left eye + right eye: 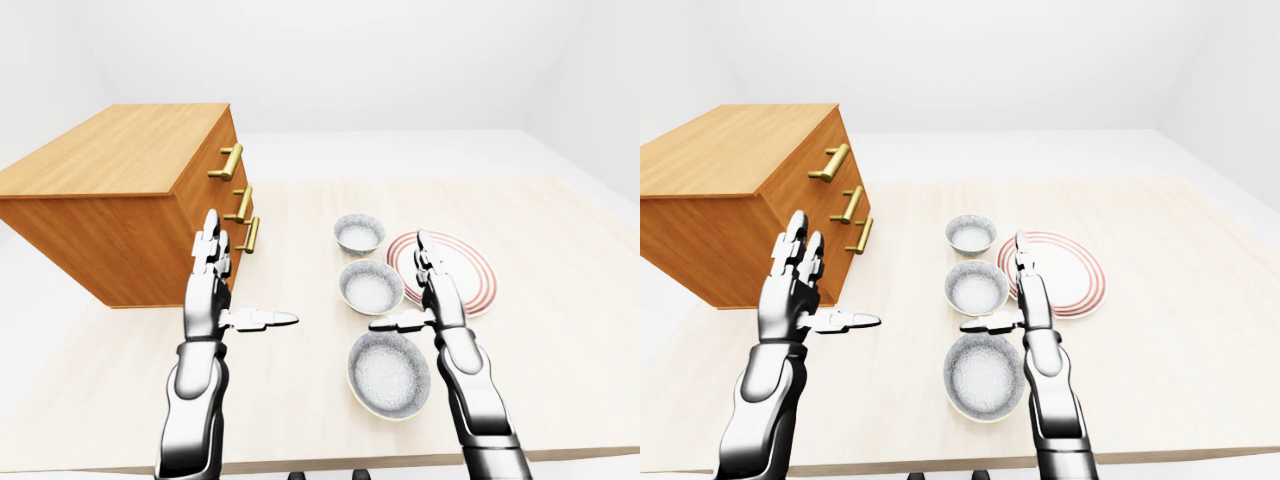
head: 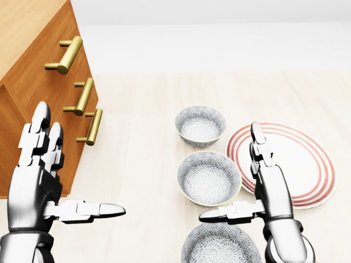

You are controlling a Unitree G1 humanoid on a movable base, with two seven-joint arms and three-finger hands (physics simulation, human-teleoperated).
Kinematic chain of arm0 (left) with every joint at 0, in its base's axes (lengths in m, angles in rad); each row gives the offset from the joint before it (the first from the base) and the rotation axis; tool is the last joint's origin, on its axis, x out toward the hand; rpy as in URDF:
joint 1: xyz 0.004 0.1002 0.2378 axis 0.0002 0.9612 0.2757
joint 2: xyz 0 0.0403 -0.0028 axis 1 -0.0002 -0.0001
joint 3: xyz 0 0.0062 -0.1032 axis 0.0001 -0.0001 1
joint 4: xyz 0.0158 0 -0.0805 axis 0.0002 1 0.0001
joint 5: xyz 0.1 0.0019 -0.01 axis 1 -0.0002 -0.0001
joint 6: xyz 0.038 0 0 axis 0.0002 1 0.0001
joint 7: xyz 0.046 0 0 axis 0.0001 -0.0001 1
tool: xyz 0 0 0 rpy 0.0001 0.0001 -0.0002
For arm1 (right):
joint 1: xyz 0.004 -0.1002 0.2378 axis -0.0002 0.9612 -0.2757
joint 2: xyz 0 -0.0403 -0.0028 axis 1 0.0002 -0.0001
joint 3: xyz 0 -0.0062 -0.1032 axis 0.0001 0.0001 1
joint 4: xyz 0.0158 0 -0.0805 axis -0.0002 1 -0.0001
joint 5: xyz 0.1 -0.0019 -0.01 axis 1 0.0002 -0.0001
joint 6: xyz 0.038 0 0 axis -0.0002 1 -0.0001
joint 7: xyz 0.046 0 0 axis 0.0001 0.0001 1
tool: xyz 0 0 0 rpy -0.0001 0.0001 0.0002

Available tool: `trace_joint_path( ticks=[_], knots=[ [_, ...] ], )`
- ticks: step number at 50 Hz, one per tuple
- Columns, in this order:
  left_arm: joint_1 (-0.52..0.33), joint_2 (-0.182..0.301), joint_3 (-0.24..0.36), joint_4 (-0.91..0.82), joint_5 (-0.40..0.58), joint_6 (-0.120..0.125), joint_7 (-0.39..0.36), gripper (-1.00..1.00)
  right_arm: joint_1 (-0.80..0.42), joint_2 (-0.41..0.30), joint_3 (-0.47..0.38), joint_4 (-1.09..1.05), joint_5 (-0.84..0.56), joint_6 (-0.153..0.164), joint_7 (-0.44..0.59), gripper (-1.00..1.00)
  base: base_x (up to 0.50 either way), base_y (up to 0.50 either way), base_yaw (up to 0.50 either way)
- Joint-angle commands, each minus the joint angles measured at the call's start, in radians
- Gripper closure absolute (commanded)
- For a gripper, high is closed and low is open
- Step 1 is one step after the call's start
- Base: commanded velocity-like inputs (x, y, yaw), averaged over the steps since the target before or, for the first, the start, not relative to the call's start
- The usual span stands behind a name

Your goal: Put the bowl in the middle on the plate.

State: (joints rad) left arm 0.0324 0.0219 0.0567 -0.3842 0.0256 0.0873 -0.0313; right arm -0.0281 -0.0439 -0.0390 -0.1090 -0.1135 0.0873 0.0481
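Three grey patterned bowls stand in a column on the pale wooden table. The middle bowl (image 2: 209, 178) sits upright, just left of the white plate with red rings (image 2: 301, 161). One bowl (image 2: 200, 125) stands above it in the head view and another (image 2: 220, 246) below. My right hand (image 2: 237, 176) hovers open at the middle bowl's right rim, fingers pointing up over the plate's left edge and thumb stretched left below the bowl. My left hand (image 2: 71, 164) is open too, raised well to the left and holding nothing.
A wooden chest of drawers (image 1: 120, 190) with three brass handles (image 2: 83, 97) stands at the table's left, close behind my left hand. The table's near edge (image 1: 330, 462) runs along the bottom of the left-eye view. White floor and walls surround the table.
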Motion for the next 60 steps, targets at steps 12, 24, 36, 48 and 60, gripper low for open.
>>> trace_joint_path(
  ticks=[12,24,36,48,60],
  knots=[
    [-0.003,-0.002,-0.005,-0.008,0.002,0.000,0.000,-1.00,-0.124,-0.008,0.073,0.028,-0.379,0.000,0.036,-1.00,0.00,0.00,0.00],
    [0.000,-0.005,-0.012,0.000,-0.010,0.000,-0.004,-1.00,-0.175,0.021,0.128,0.133,-0.567,0.000,0.079,-1.00,0.00,0.00,0.00],
    [0.013,-0.004,-0.010,-0.031,-0.014,0.000,-0.008,-1.00,-0.217,0.048,0.153,0.242,-0.622,0.000,0.075,-1.00,0.00,0.00,0.00],
    [0.021,-0.007,-0.015,-0.056,-0.011,0.000,-0.010,-1.00,-0.234,0.061,0.165,0.307,-0.651,0.000,0.058,-1.00,0.00,0.00,0.00],
    [0.027,-0.010,-0.026,-0.072,-0.011,0.000,-0.010,-1.00,-0.287,0.067,0.156,0.447,-0.636,0.000,0.009,-1.00,0.00,0.00,0.00]
  ],
)
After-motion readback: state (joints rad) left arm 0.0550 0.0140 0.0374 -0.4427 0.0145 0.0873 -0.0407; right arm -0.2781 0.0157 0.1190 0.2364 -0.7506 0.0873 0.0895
